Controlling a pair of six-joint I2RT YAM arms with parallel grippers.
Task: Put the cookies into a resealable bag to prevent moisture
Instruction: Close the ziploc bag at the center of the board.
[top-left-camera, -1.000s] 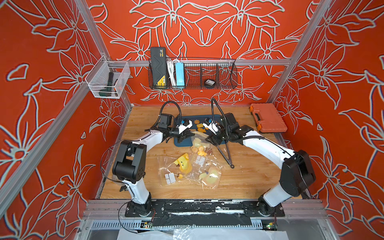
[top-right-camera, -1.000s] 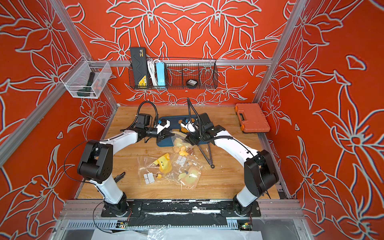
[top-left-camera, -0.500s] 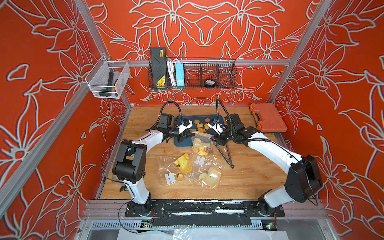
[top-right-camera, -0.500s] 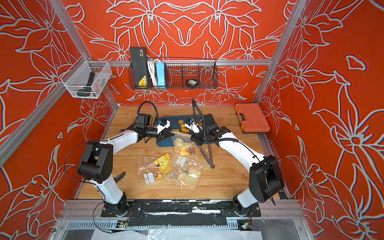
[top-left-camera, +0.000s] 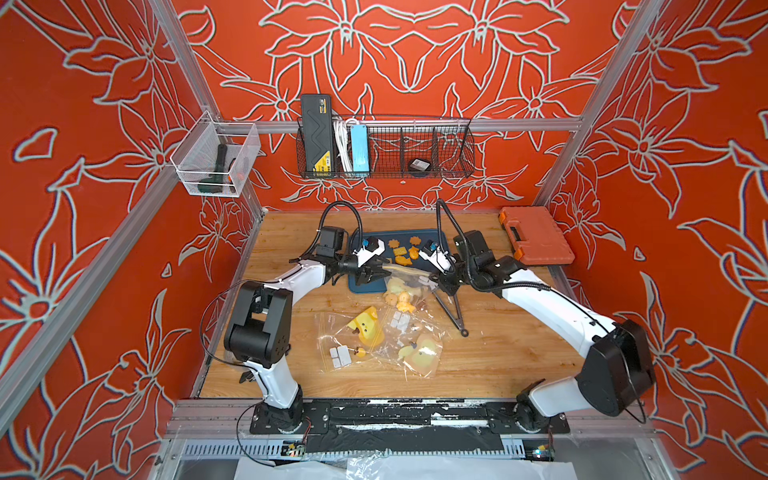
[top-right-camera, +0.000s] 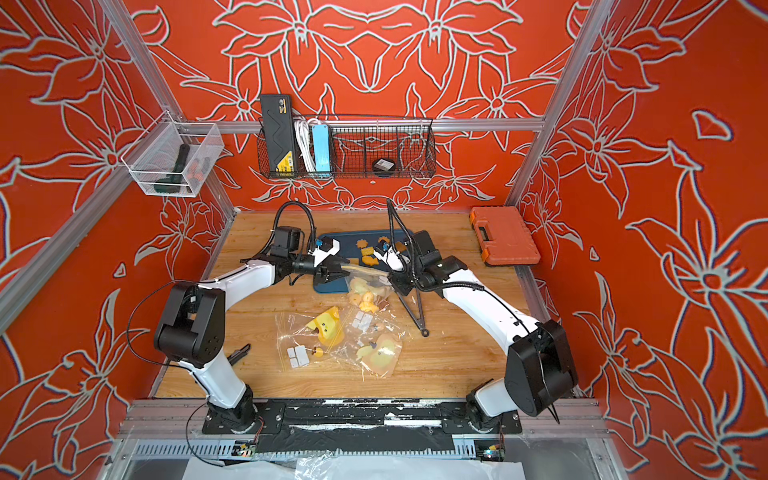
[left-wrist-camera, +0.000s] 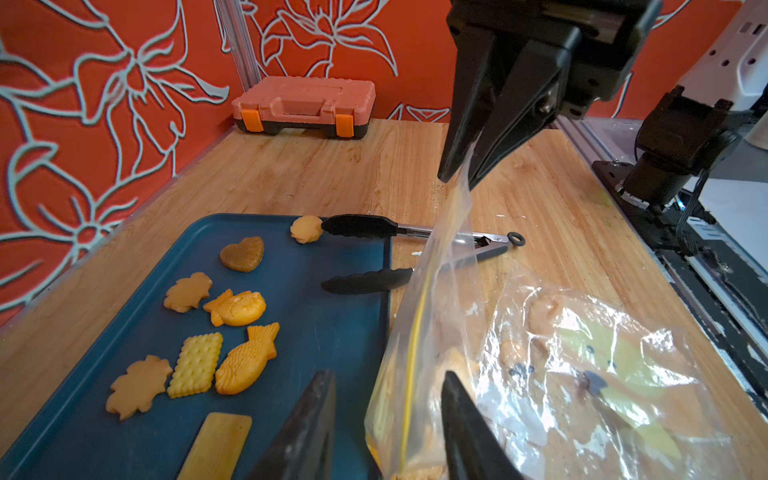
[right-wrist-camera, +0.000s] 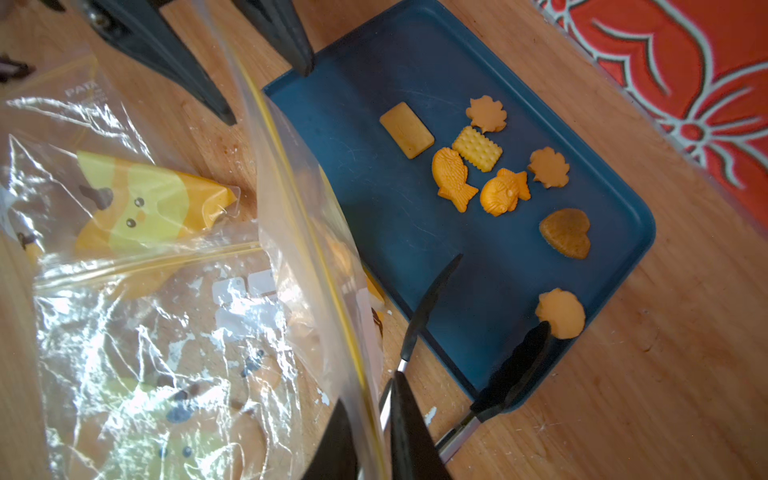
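Blue plastic tray (left-wrist-camera: 332, 316) is my landmark on the table (left-wrist-camera: 324, 166). Cookies (left-wrist-camera: 237, 307) lie loose on it: two fish, a heart, leaf shapes and rectangles, plus one scalloped piece at the tray's rim touching a tip of the tongs (left-wrist-camera: 361, 226), whose black tips rest on the tray while the handle lies off it. I see the bag (left-wrist-camera: 436, 316) just beside the tray, on the side toward the arm bases, its yellow zip line stretched along that side; a few orange pieces show through its lower part. My right gripper (left-wrist-camera: 457, 179) has its jaws pinched on one end of the bag's top strip. My left gripper (left-wrist-camera: 388, 376) stands parted, the strip's other end running between its fingers (left-wrist-camera: 316, 415); I cannot tell whether either finger touches it. Two spare bags (top-left-camera: 357, 345) lie flat, farther from the tray than the held one.
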